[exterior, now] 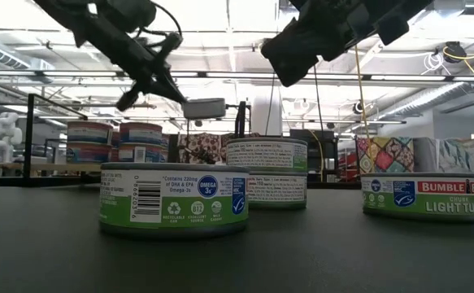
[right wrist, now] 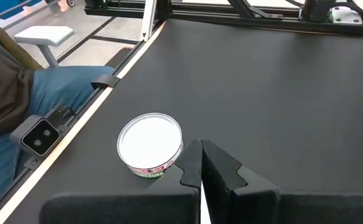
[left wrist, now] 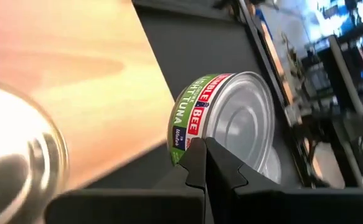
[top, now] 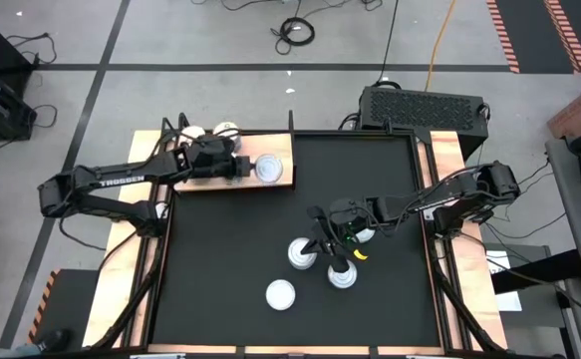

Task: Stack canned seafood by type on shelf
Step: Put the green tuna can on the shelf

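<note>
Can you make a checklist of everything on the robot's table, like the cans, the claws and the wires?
Surface: black mat on the table, light wooden shelf at its far left corner.
Job's things: one tin held up over the shelf's edge and stacked tins on the shelf; about four tins on the mat.
Clutter: nothing seen.
Grippers: left gripper holding the tin over the shelf's edge; right gripper shut, empty, above the mat tins.
Cables: loose cables on the floor beyond the table.
Surroundings: black box behind the table; a person's leg in jeans beside it.
</note>
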Controlling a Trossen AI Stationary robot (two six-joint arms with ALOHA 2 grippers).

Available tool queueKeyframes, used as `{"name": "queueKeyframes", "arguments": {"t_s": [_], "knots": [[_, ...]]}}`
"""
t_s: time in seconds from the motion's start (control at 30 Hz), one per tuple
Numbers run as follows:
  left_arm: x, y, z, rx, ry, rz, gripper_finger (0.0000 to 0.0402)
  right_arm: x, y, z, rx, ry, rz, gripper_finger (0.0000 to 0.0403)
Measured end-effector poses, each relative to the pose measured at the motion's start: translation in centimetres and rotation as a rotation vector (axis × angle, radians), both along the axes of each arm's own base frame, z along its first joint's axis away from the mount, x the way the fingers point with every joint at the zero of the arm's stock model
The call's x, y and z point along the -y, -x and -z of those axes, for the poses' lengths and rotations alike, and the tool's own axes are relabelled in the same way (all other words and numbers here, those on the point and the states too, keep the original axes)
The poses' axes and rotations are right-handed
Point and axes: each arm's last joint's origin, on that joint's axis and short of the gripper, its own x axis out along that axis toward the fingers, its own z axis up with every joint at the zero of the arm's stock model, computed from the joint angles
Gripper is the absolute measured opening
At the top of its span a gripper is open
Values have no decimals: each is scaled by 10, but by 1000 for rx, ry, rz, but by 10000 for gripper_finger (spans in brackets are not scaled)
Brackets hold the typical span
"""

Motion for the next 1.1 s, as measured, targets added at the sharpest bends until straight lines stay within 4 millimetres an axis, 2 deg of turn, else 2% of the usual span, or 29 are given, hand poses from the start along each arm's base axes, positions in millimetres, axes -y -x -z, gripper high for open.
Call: {"name": "queueKeyframes", "arguments": {"t_s": [0.33, 0.83, 1.1], "knots": [[-47, -10, 14, 18, -15, -46, 0, 0, 0, 0, 2, 3, -2, 0], [-98, -18, 0, -53, -64, -10, 0, 3, 0, 0, 4, 17, -5, 0], [-120, -21, 9, -107, -27, 14, 0, 12, -1, 2, -12, 19, 21, 0]]}}
